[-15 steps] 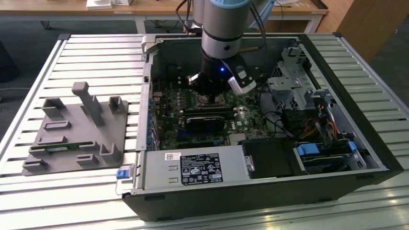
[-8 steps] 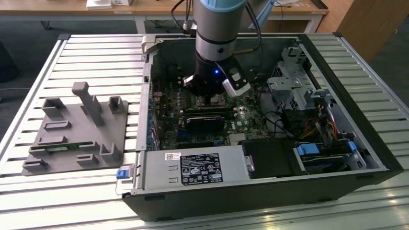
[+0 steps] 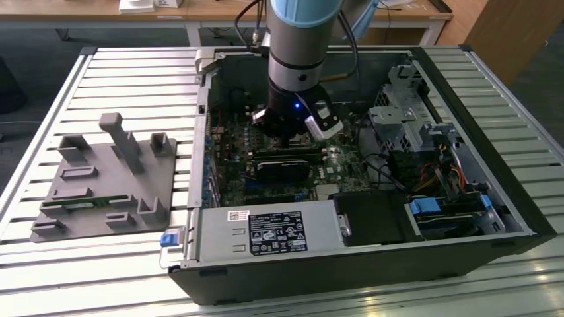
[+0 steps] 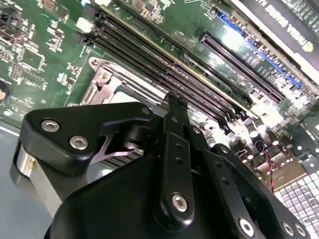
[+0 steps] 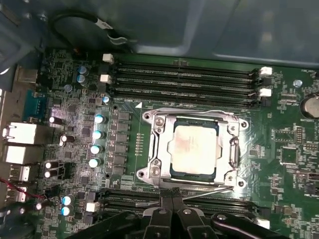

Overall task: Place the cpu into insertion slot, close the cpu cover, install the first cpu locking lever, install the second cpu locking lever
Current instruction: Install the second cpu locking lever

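Working at the socket: the end effector (image 5: 172,199) sits just beside the cpu cover (image 5: 192,119), its two black tips pressed together at the edge of the frame nearest the camera, holding nothing that I can see.
Step in hand: by my reading, one of the locking levers, since the cpu (image 5: 193,148) already lies in the insertion slot (image 5: 172,172) and the cover lies flat over it.
Lever: a thin silver wire (image 5: 212,189) runs along the cover's near edge, just beside the tips; whether it is latched I cannot tell.
Doing it well: keep the tips on the wire alone and clear of the memory slots (image 5: 184,79) beyond the cover's far edge and the second bank just behind the tips; push evenly so the cover stays flat.
Risk: a slip off the wire could scrape the green board (image 5: 294,164) around the cover.
Chip's look: pale silvery square with a faint warm tint, showing through the cover's window, level and square to it.
Cover's look: bright metal frame with screws at its corners, seated on the slot's rim.
Setting: the open computer case (image 3: 370,271) lies on a slatted surface (image 3: 132,72), the arm reaching down into it.
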`<state>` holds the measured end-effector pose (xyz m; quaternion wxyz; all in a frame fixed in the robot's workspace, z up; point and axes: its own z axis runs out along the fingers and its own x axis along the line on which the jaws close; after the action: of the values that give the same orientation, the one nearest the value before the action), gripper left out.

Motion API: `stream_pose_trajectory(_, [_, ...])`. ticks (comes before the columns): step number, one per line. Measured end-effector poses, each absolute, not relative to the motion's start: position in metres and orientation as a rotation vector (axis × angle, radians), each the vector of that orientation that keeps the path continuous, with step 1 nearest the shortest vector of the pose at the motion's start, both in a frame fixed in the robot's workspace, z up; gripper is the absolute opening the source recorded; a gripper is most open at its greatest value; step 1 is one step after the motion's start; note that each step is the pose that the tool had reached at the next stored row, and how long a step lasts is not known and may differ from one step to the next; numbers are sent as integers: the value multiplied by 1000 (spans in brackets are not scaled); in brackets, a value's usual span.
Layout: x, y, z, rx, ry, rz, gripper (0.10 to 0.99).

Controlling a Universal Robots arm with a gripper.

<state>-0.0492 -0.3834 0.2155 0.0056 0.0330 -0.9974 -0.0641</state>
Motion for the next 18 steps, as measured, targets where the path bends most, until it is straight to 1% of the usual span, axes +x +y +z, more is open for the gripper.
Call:
stream_pose_trajectory(2, [-50,-384,214,103,-3122,-207,106])
stream_pose_trajectory(8, [-54,-392,214,104,-3116,-300,106])
stream_pose_trajectory(18, [-63,-400,208,104,-3111,-358,106])
